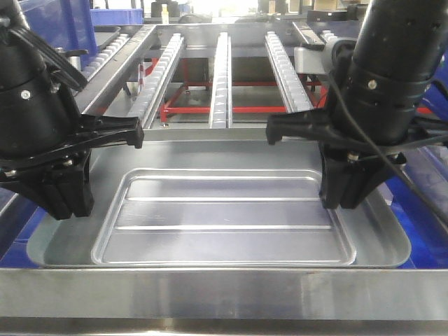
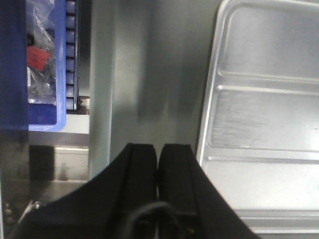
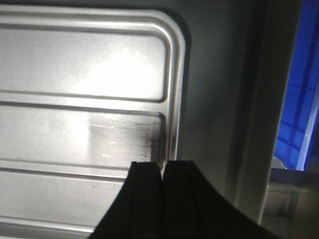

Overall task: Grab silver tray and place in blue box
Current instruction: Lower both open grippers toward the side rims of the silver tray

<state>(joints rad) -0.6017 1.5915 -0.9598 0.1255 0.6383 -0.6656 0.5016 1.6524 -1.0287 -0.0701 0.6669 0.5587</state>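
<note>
The silver tray lies flat on the bench. Our left hand, fingers pressed together and empty, sits just outside its left rim. The right hand, equally closed, hangs over the right rim, seemingly empty. If they descend closed, we expect a shove, not a grip.

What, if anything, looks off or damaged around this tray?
Nothing is askew: the silver tray lies flat and square on the metal surface. Only a dark smudge with faint scratches marks its floor near the right rim, ahead of the right pincer; it may be stain or reflection.
</note>
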